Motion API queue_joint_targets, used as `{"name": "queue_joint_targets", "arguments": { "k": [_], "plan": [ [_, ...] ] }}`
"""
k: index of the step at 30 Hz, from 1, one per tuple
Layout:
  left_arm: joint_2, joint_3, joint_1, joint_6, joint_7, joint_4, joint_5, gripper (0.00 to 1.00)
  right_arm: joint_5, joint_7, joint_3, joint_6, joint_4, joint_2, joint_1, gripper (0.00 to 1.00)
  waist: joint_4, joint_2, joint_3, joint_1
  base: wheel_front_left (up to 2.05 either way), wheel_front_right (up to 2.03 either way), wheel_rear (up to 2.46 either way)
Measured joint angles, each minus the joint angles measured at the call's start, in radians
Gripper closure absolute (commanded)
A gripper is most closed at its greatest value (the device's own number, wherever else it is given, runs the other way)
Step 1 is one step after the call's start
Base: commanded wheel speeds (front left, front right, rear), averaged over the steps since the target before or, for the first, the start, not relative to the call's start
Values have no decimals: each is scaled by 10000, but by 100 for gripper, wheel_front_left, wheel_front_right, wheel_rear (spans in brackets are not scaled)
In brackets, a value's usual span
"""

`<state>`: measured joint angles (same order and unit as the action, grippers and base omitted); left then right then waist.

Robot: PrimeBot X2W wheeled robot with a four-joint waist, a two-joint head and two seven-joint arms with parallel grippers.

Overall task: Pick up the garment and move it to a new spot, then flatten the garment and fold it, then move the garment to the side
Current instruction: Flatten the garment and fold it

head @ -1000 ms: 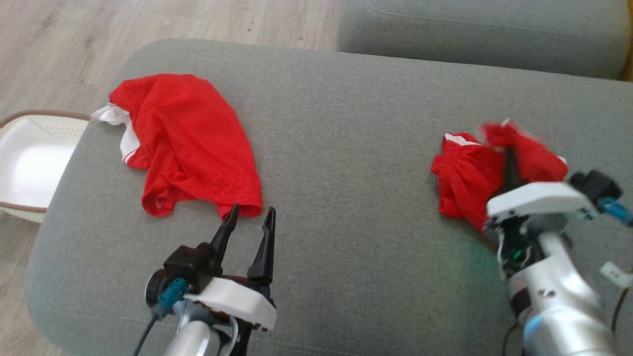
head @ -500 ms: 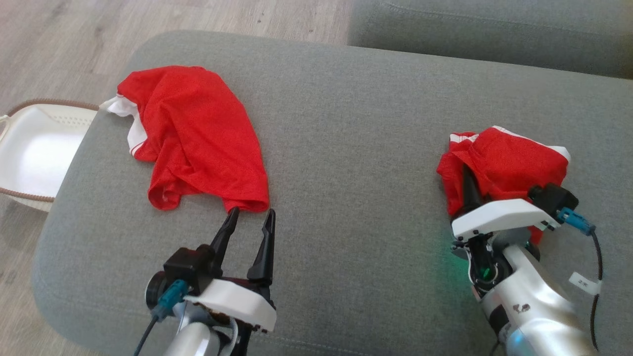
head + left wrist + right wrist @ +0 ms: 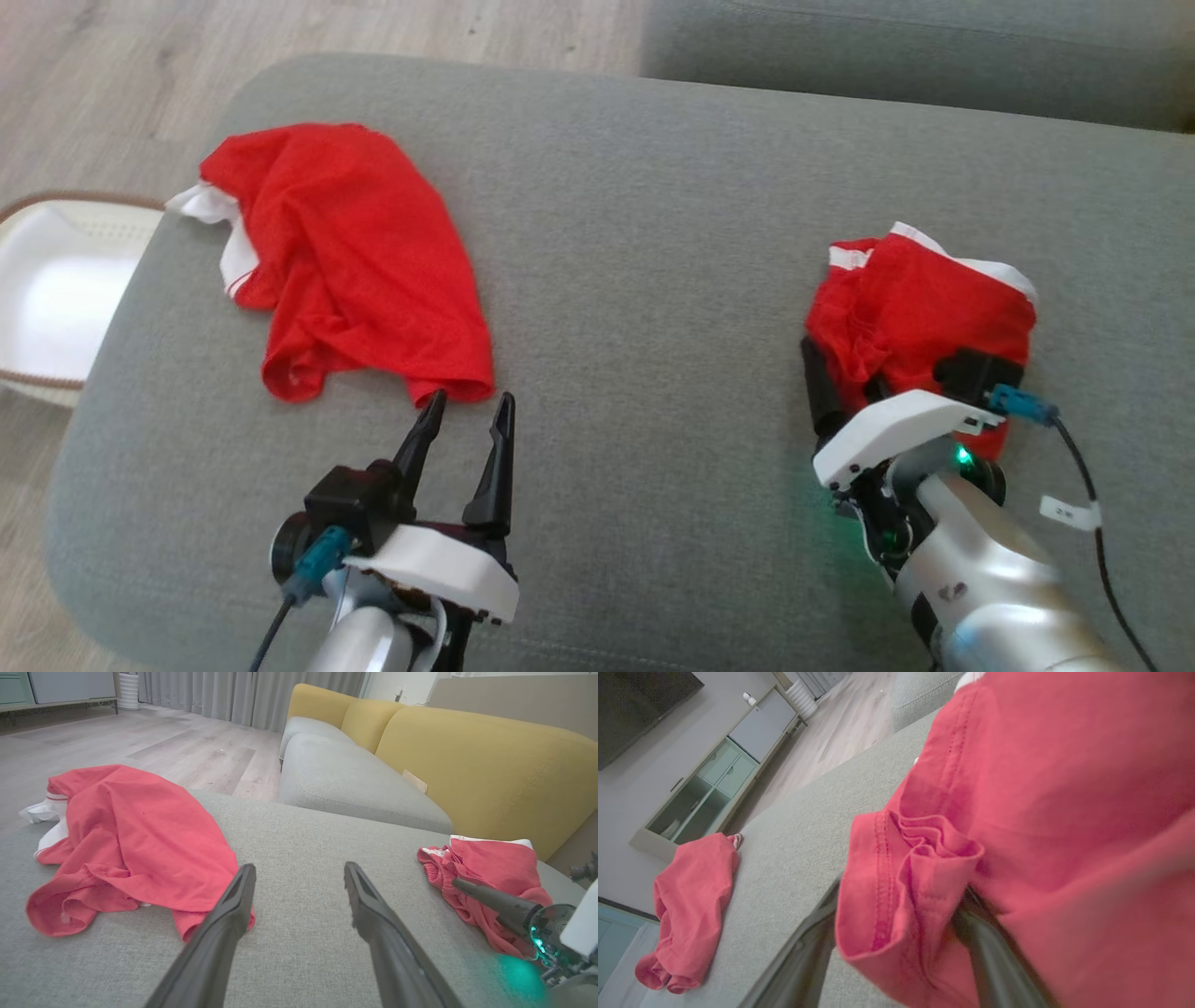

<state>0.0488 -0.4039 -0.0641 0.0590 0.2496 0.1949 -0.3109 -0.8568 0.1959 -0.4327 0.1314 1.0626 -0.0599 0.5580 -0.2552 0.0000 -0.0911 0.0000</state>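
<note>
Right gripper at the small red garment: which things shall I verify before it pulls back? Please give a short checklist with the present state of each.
1. Right gripper open: ok, its fingers stand apart in the right wrist view.
2. Its fingers free of the small red garment: not ok, a hem fold lies between them.
3. Small red garment lying on the grey cushion: ok.
4. Left gripper open and empty: ok.
5. Left fingertips apart from the large red garment: cannot tell.
</note>
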Motion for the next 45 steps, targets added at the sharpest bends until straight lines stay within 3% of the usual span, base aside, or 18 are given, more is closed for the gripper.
{"name": "queue_joint_targets", "arguments": {
  "k": [8, 15, 17, 18, 22, 26, 31, 44, 45],
  "plan": [
    [0, 178, 6, 29, -2, -17, 0, 0, 692, 82, -332, 2, 234, 0, 94, 0, 688, 0, 241, 0, 0, 0, 0],
    [0, 349, 14, 29, 0, -144, 0, 0, 1613, 437, -77, 0, -805, -370, 79, 0, 1515, 0, 476, 0, 0, 0, 0],
    [0, 430, 15, 29, -2, -207, 2, 0, 2178, 520, 259, 0, -1168, -706, 24, 0, 1734, 0, 555, 0, 0, 0, 0],
    [0, 548, 14, 29, 0, -303, 2, 0, 2813, 520, 909, 0, -1804, -1028, -117, 0, 1927, 0, 632, 0, 0, 0, 0],
    [0, 642, 14, 29, -2, -426, 4, 0, 4474, 522, 2307, 2, -3405, -1285, -1006, 0, 2224, 0, 759, 0, 0, 0, 0],
    [0, 652, 13, 27, 0, -562, 48, 0, 5797, 523, 3258, 0, -4591, -1208, -2071, 0, 2346, 0, 815, 0, 0, 0, 0],
    [0, 692, 13, 27, 0, -675, 104, 0, 7053, 523, 4541, 0, -6090, -468, -3722, 0, 2400, 0, 863, 0, 0, 0, 0],
    [2, 646, 225, -61, 0, -786, 387, 0, 7695, 489, 5177, 0, -7714, 136, -5080, 0, 2392, 0, 722, 0, 0, 0, 0],
    [2, 625, 213, -63, 0, -805, 387, 0, 7682, 474, 5147, 0, -7766, 136, -5072, 67, 2361, 0, 664, 0, 0, 0, 0]
  ]
}}
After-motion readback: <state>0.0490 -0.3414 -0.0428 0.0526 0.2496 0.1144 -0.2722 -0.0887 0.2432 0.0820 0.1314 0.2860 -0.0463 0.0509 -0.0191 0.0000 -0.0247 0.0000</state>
